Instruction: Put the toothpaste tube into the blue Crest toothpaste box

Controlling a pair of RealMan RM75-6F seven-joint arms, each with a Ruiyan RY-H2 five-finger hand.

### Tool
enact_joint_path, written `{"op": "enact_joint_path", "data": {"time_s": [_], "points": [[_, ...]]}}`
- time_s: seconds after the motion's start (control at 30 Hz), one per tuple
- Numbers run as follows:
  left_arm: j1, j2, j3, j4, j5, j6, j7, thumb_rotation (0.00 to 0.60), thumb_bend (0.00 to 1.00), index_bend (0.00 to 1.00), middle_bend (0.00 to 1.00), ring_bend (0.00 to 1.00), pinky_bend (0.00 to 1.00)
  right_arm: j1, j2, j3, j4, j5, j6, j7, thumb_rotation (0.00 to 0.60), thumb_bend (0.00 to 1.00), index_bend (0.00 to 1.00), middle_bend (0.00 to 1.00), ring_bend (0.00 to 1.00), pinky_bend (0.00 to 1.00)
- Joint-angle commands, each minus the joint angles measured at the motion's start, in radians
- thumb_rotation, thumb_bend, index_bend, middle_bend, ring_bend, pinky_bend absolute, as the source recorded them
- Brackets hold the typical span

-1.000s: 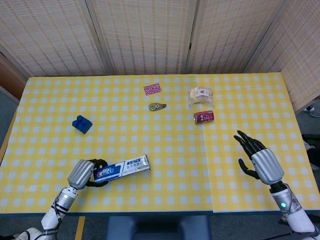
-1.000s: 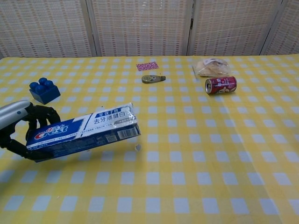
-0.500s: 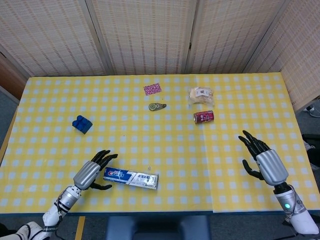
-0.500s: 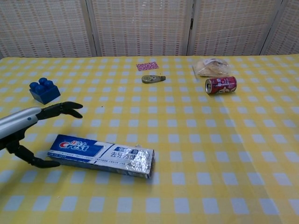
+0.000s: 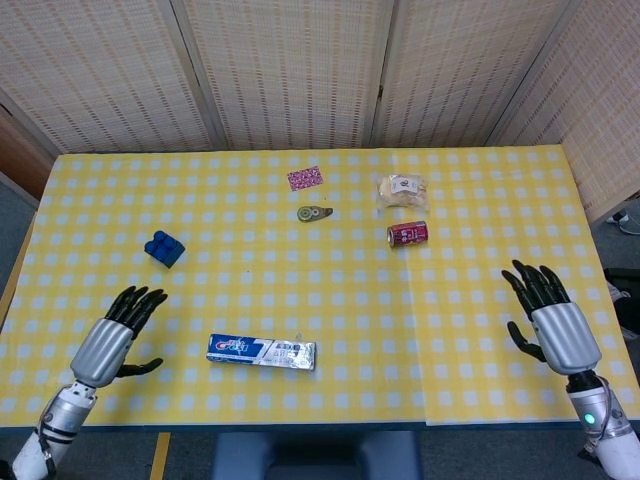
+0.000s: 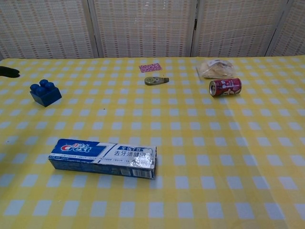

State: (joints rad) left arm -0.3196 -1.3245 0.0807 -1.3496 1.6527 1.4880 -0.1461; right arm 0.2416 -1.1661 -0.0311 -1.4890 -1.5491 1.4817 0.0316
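The blue Crest toothpaste box [image 5: 261, 351] [image 6: 102, 158] lies flat on the yellow checked table [image 5: 330, 270] near its front edge, its silver end pointing right. No loose toothpaste tube shows in either view. My left hand [image 5: 113, 331] hovers well to the left of the box, fingers spread, holding nothing. Only a dark fingertip of it shows at the chest view's left edge. My right hand [image 5: 552, 322] is far off at the table's right side, fingers apart and empty.
A blue toy brick [image 5: 163, 247] [image 6: 45, 92] sits at the left. Further back are a pink patterned card [image 5: 305, 178], a small grey tape dispenser [image 5: 315, 213] [image 6: 156, 80], a bagged bun [image 5: 402, 189] and a red can [image 5: 407, 234] [image 6: 225, 87] on its side.
My left hand let go of the Crest box, which dropped flat onto the table, and then drew away to the left. My right hand moved right.
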Motion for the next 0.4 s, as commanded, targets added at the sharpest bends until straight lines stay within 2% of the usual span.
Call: {"op": "enact_joint_path", "data": {"time_s": [0.03, 0.13, 0.2, 0.4], "points": [[0.158, 0.108, 0.0, -0.111, -0.116, 0.129, 0.194, 0.6, 0.16, 0.08, 0.1, 0.0, 0.0, -0.041, 0.025, 0.019, -0.07, 0.037, 0.031, -0.122, 0.6, 0.44, 0.0, 0.0, 0.0, 0.0], [0.208, 0.148, 0.013, -0.173, -0.147, 0.145, 0.25, 0.6, 0.16, 0.08, 0.1, 0.0, 0.0, -0.055, 0.025, 0.023, -0.095, 0.032, 0.044, -0.175, 0.6, 0.4, 0.0, 0.0, 0.0, 0.0], [0.213, 0.167, 0.019, -0.205, -0.127, 0.148, 0.239, 0.6, 0.16, 0.08, 0.1, 0.0, 0.0, -0.056, 0.023, 0.022, -0.102, 0.026, 0.04, -0.189, 0.6, 0.4, 0.0, 0.0, 0.0, 0.0], [0.228, 0.191, 0.01, -0.212, -0.106, 0.149, 0.231, 0.6, 0.16, 0.08, 0.09, 0.0, 0.0, -0.046, 0.019, 0.022, -0.113, 0.011, -0.004, -0.199, 0.6, 0.4, 0.0, 0.0, 0.0, 0.0]]}}
